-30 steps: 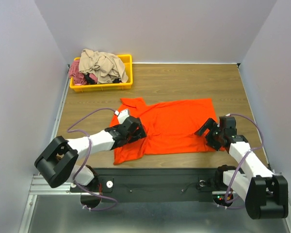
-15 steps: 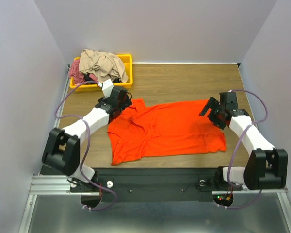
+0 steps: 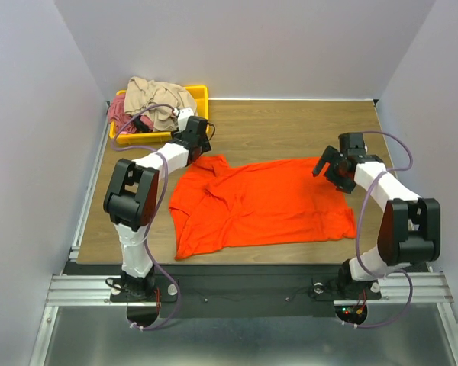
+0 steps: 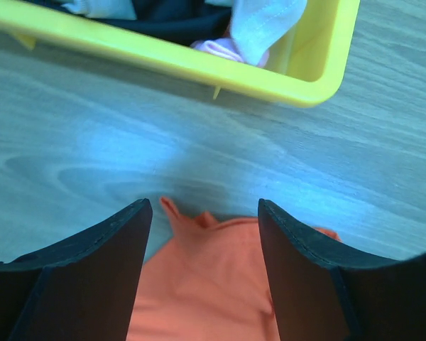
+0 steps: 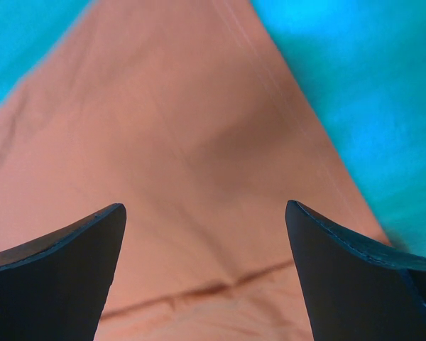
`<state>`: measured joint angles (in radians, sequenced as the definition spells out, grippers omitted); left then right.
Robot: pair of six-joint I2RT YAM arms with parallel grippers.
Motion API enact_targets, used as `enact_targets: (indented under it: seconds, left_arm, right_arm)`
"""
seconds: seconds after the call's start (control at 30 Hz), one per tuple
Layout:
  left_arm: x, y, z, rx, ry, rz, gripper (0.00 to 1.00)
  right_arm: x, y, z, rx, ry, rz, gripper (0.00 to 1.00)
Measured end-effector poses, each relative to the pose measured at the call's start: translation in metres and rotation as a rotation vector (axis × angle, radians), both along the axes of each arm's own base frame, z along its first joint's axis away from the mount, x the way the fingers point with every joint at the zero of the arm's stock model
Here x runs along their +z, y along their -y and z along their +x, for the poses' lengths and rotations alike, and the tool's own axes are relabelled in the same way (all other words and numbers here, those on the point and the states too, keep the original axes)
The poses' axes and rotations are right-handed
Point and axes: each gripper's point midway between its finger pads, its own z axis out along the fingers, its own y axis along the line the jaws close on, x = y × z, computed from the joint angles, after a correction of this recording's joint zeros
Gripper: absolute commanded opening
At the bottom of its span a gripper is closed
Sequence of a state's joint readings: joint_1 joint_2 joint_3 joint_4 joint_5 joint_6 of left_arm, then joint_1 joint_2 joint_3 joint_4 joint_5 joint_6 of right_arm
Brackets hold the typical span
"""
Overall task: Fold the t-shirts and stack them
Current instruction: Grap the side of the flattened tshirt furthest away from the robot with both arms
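Note:
An orange t-shirt (image 3: 259,202) lies spread flat on the wooden table, sleeves at the left. My left gripper (image 3: 198,145) is open just above the shirt's far left sleeve corner (image 4: 199,284), near the yellow bin. My right gripper (image 3: 330,169) is open over the shirt's far right corner (image 5: 199,177), with the hem seam showing between its fingers. Neither gripper holds cloth. More crumpled shirts, beige (image 3: 162,99) and pink (image 3: 120,114), lie in the bin.
A yellow bin (image 3: 195,131) of clothes stands at the far left of the table; its front wall shows in the left wrist view (image 4: 199,67). Bare wood lies beyond the shirt and to the right. Walls close in on three sides.
Both arms swung from the shirt's middle to its far edge. The left gripper moved to the far left sleeve by the bin, the right to the far right corner. The shirt flattened slightly.

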<state>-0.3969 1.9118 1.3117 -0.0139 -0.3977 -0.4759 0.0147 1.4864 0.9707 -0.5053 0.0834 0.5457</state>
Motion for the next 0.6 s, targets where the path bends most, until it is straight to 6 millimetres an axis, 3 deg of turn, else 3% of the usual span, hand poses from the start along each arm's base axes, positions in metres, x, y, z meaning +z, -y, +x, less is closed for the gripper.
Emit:
enact_targets:
  seconds: [0.13,0.33,0.6]
  left_arm:
    - [-0.015,0.005,0.004,-0.047,-0.03,0.029,0.6]
    - [-0.02,0.009,0.002,-0.092,-0.051,0.034,0.46]
    - [-0.023,0.012,0.0,-0.124,-0.066,0.04,0.49]
  right_arm:
    - [-0.001,0.003,0.025,-0.002,0.009,-0.017,1.0]
    - [-0.018,0.003,0.041,0.001,-0.031,-0.022,1.0]
    - [-0.025,0.008,0.073,0.014,-0.029,-0.059,1.0]
